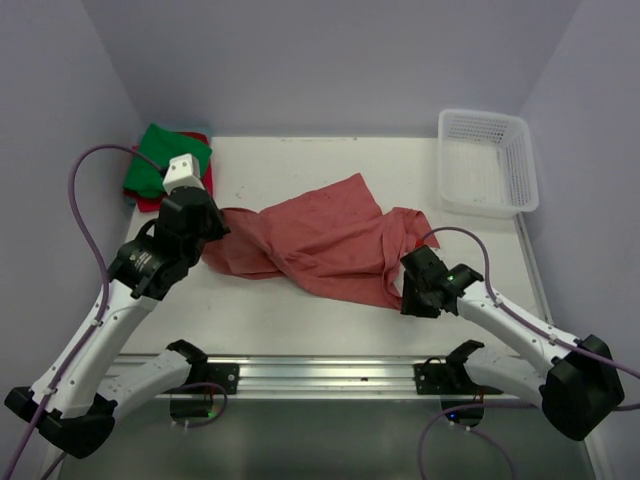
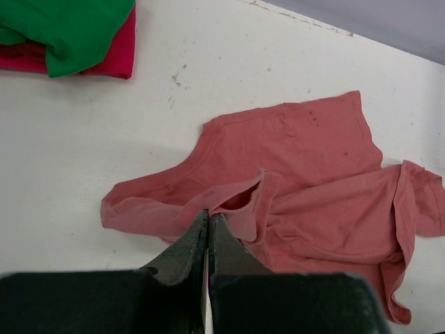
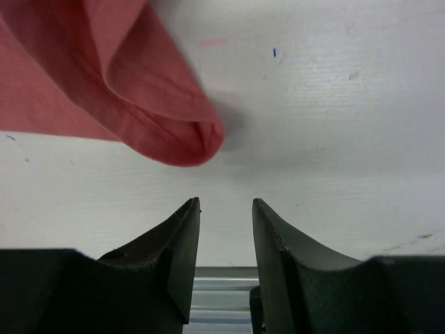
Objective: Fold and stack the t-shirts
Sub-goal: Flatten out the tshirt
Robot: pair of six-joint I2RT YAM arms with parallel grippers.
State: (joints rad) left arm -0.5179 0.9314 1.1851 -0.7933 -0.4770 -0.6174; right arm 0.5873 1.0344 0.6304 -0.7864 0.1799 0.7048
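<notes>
The large brick-red t-shirt [image 1: 320,235] lies crumpled across the middle of the table. It also shows in the left wrist view [image 2: 313,181] and the right wrist view [image 3: 83,76]. My left gripper [image 1: 213,226] [image 2: 208,216] is shut, pinching a fold at the shirt's left end. My right gripper [image 1: 412,290] [image 3: 226,203] is open and empty, just in front of the shirt's near right corner, over bare table. The green t-shirt [image 1: 165,155] [image 2: 69,28] lies folded on the red-pink t-shirt [image 1: 148,203] [image 2: 104,59] at the far left corner.
A white plastic mesh basket [image 1: 487,160] stands at the far right corner. Grey walls close in the back and both sides. A metal rail [image 1: 320,375] runs along the near edge between the arm bases.
</notes>
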